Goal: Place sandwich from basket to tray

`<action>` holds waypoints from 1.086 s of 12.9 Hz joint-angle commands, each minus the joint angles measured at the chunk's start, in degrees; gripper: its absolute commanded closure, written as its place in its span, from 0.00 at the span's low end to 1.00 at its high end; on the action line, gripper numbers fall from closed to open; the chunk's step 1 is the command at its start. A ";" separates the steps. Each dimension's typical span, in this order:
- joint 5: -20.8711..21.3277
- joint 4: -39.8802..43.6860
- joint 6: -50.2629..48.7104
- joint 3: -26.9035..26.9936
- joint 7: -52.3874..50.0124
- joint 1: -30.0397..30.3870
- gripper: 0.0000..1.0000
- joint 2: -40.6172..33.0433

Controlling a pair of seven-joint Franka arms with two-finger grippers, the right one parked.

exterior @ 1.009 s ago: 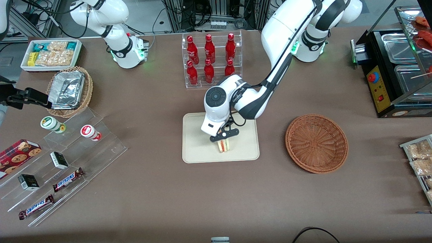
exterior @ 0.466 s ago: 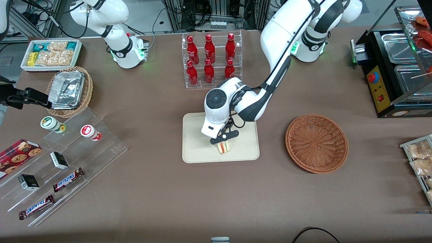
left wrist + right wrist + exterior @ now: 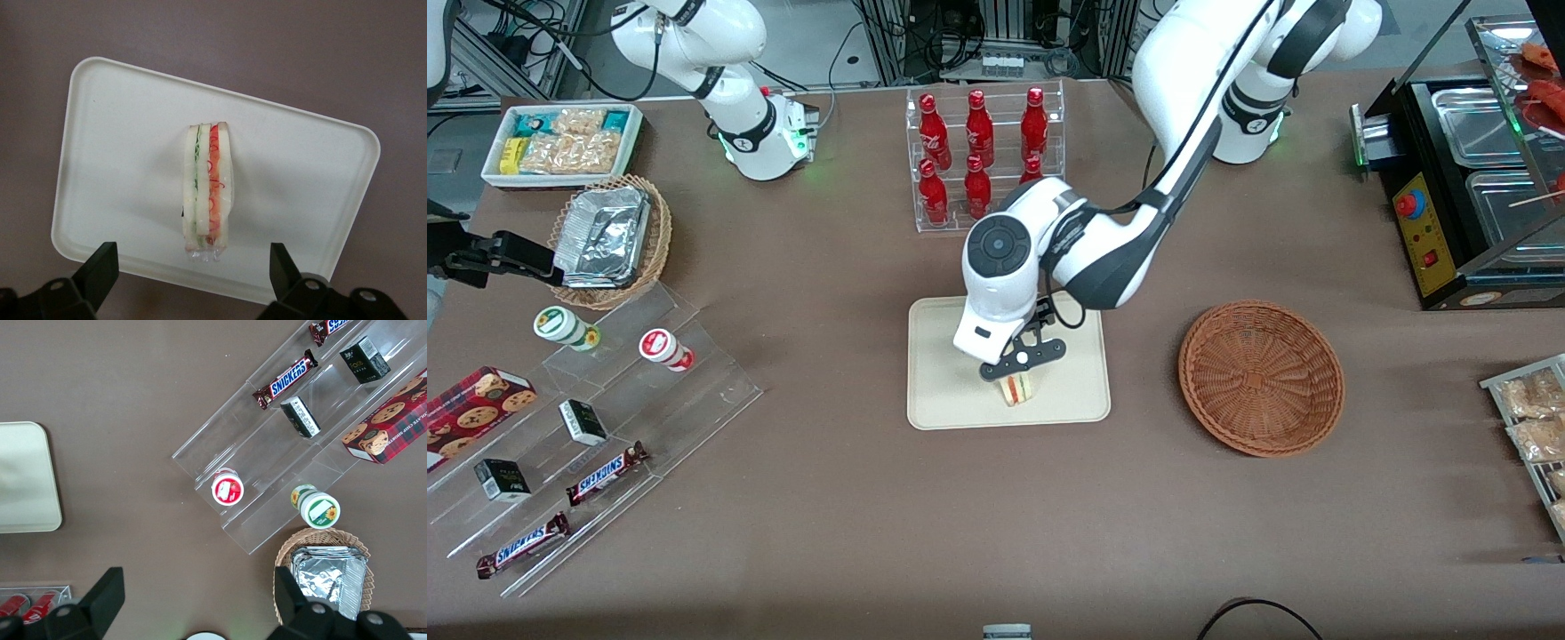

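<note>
1. The sandwich (image 3: 1016,388) stands on its edge on the tray (image 3: 943,373), near the tray's middle, touching nothing else. The basket (image 3: 1261,377) sits empty on the counter (image 3: 996,516), toward the working arm's end.
2. The pincer (image 3: 1021,363) hangs directly above the sandwich with its fingers (image 3: 100,270) spread wide, clear of the bread on both sides and holding nothing.
3. My judgement: the placing step is essentially done, and the release-and-retreat is the step in hand.
4. The next move calls for a straight lift, keeping both fingers clear so that the narrow upright wedge is not tipped.
5. The left arm reaches from its base at the counter's far edge, forearm sloping down over the tray, wrist bent so the pincer points downward.
</note>
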 commanded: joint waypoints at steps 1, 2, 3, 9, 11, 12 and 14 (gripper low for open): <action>-1.60 -1.32 -7.02 0.40 5.17 2.83 0.00 -5.74; -0.99 -2.62 -10.02 0.48 4.47 3.71 0.00 -7.59; -0.38 -4.29 -10.83 1.27 5.51 4.68 0.00 -9.35; -1.86 -20.37 -12.95 2.33 33.25 18.82 0.00 -25.78; -2.22 -25.99 -13.03 2.33 43.44 23.65 0.00 -31.66; -2.57 -27.76 -13.04 2.33 47.32 25.85 0.00 -33.78; -3.10 -28.74 -14.69 2.42 52.08 29.02 0.00 -35.82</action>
